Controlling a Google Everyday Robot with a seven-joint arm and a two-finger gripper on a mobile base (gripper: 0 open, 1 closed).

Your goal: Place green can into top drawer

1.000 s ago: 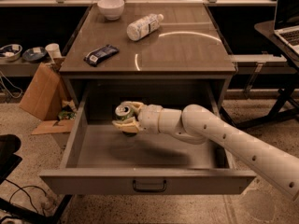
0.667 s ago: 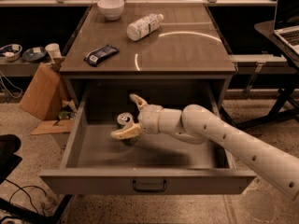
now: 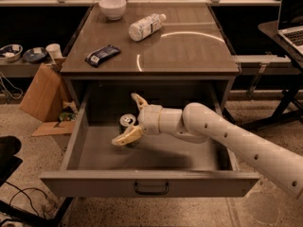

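Observation:
The top drawer (image 3: 151, 186) is pulled fully out below the cabinet top. The green can (image 3: 127, 123) stands upright on the drawer floor at the left middle, its silver top showing. My gripper (image 3: 127, 119) reaches in from the right on a white arm. Its two pale fingers (image 3: 127, 137) are spread wide, one behind the can and one in front of it. Neither finger presses on the can.
On the cabinet top (image 3: 189, 51) lie a clear plastic bottle (image 3: 146, 26), a white bowl (image 3: 112, 7) and a dark snack packet (image 3: 102, 55). A cardboard box (image 3: 40, 91) stands on the floor at the left. A laptop (image 3: 291, 18) sits on a desk at the right.
The fingers were closed on the can a second ago. They have opened and the can now stands free on the drawer floor.

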